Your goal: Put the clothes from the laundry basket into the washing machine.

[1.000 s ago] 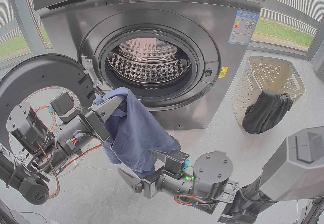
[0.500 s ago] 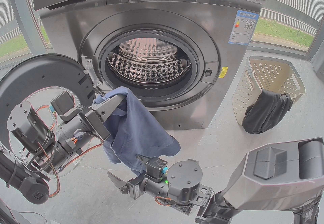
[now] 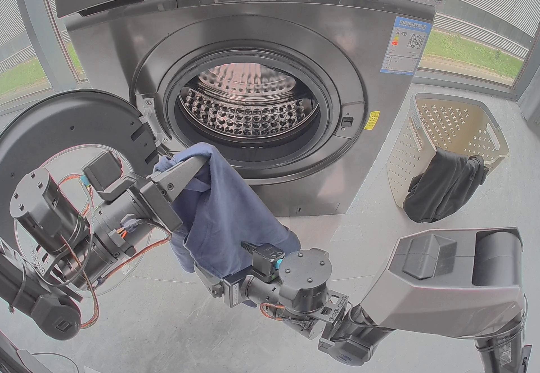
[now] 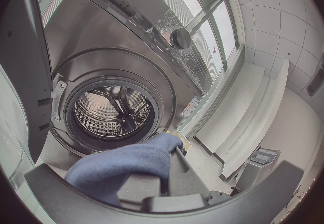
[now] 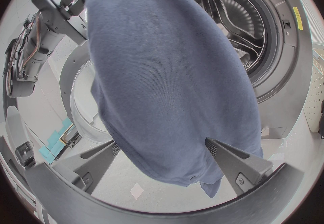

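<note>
A blue garment [image 3: 225, 216] hangs in front of the washing machine's open drum [image 3: 247, 101], a little below the opening. My left gripper [image 3: 194, 169] is shut on its top edge, and the blue garment [image 4: 135, 164] drapes over that gripper [image 4: 168, 162]. My right gripper [image 3: 216, 276] is open at the cloth's lower hem. Its two fingers [image 5: 236, 164] stand either side of the hanging blue garment [image 5: 168, 83], right gripper [image 5: 162, 148]. A black garment [image 3: 444, 188] spills out of the white laundry basket [image 3: 461, 121] on the floor to the right.
The machine's round door [image 3: 67, 127] stands swung open at the left, just behind my left arm. The drum [image 4: 108, 110] looks empty inside. Grey floor [image 3: 349, 233] lies between the machine and the basket.
My right gripper swung left and came down to the garment's lower hem, its fingers now on either side of the cloth. The left gripper and garment barely moved.
</note>
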Robot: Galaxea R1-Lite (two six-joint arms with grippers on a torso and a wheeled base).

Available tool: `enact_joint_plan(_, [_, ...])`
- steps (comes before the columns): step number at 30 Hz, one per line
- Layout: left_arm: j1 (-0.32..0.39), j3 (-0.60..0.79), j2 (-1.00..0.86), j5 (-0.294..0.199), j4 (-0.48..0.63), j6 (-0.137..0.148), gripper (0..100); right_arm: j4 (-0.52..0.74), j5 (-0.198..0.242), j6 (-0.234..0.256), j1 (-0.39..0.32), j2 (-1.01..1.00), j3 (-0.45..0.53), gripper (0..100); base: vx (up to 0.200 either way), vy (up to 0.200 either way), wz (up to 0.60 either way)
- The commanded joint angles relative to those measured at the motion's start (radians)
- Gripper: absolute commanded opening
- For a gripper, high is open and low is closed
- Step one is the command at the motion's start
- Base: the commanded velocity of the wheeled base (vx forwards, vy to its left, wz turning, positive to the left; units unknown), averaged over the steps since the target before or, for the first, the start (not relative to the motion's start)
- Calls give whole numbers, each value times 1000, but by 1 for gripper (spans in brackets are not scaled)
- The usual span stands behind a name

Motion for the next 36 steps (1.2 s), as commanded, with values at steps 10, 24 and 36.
enact_joint_plan(10, [0,0,-6,0,-1,-2,0,0,-11,-1,-10,3,-16,0,0,0,0])
enact_joint_plan(24, [54,3,-8,-6,-1,-2,0,-1,4,-29,-124,-312,272,0,0,0,0])
enact_joint_plan(36, [55,64,-89,-66,-2,3,0,-16,84,-85,-246,-517,313,0,0,0,0])
